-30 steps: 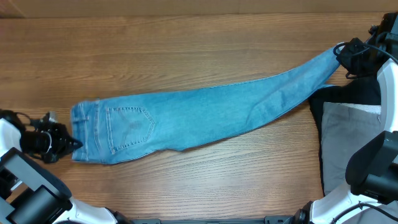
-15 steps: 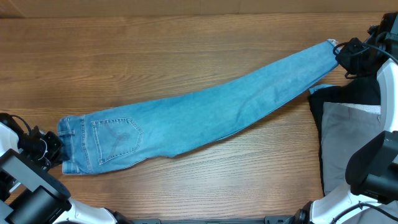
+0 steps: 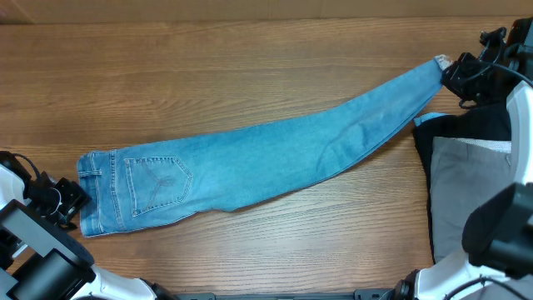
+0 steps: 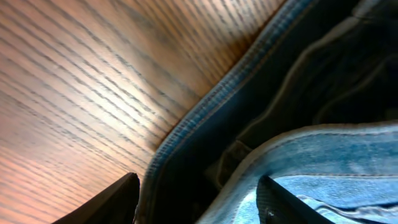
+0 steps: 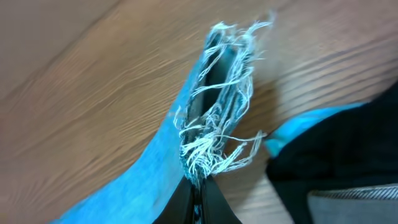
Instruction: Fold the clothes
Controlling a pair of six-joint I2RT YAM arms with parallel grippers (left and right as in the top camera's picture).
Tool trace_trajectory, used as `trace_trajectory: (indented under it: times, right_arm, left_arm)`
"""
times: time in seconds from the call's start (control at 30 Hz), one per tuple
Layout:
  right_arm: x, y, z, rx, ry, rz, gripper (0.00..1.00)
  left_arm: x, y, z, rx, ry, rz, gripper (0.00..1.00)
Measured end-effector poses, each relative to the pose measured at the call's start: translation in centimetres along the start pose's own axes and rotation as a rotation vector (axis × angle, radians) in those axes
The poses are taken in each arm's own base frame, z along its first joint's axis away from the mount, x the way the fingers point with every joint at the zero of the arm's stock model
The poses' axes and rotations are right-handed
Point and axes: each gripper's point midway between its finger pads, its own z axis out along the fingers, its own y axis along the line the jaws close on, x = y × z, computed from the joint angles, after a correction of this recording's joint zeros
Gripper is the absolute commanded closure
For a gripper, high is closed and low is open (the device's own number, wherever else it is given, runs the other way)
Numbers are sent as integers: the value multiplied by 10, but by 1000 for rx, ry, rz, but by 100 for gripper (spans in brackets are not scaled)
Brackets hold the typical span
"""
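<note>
Jeans (image 3: 250,158): light blue denim, the left part lying on the wooden table (image 3: 208,67), the right end held up in the air. They are stretched in one long band, from lower left up to the upper right. The legs look stacked one on the other.

Waistband (image 3: 90,193): at the left end, near the front edge of the table. The back pocket (image 3: 156,181) faces up, stitching visible.

Left gripper (image 3: 73,200): at table level just beside the waistband. In the wrist view its two fingers (image 4: 106,199) stand apart. The waistband edge lies in the gap between them, with no pinch on the cloth. Jaws open, holding nothing.

Right gripper (image 3: 450,73): at the far right, at the ankle end of the jeans. In the wrist view the jaws are closed tight on the frayed hem (image 5: 217,112), with white threads fanning out above the grip. The hem end is raised off the wood; how far, I cannot tell.

Black garment (image 3: 466,125): at the right edge of the table, just below the ankle end. Its upper left corner is clear of the raised leg.

Grey garment (image 3: 466,192): lies on top of the black one.
</note>
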Motion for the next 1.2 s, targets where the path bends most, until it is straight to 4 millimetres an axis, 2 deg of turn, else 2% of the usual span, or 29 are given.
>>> trace_trajectory:
  times: [0.07, 0.13, 0.23, 0.3, 0.4, 0.6, 0.77, 0.9, 1.03, 1.13, 1.2]
  right_arm:
    - [3, 20, -16, -37, -17, -46, 96]
    - [10, 52, -39, -89, -41, -120, 96]
    - [30, 108, -69, -176, -63, -244, 96]
    - [56, 151, -83, -246, -46, -344, 96]
    - [101, 205, -89, -348, 26, -468, 96]
    - [192, 287, -77, -481, 177, -686, 96]
    - [266, 343, -65, -568, 257, -827, 96]
    - [311, 379, -45, -630, 292, -875, 96]
    - [349, 411, -12, -680, 314, -883, 96]
    - [370, 429, 4, -718, 314, -875, 96]
    - [378, 442, 6, -755, 300, -863, 96]
  left_arm:
    - [2, -4, -3, 29, 12, -1, 42]
    - [1, -11, -12, 70, 18, -1, 43]
    - [-7, -23, -39, 140, 0, 14, 42]
    - [-15, -32, -63, 182, -29, 35, 42]
    - [-23, -45, -101, 234, -80, 79, 40]
    - [-35, -66, -180, 314, -229, 155, 35]
    - [-35, -75, -221, 343, -317, 189, 34]
    - [-32, -81, -240, 370, -361, 214, 34]
    - [-32, -85, -249, 388, -383, 230, 33]
    - [-31, -87, -250, 396, -380, 233, 33]
    - [-30, -88, -250, 405, -380, 234, 33]
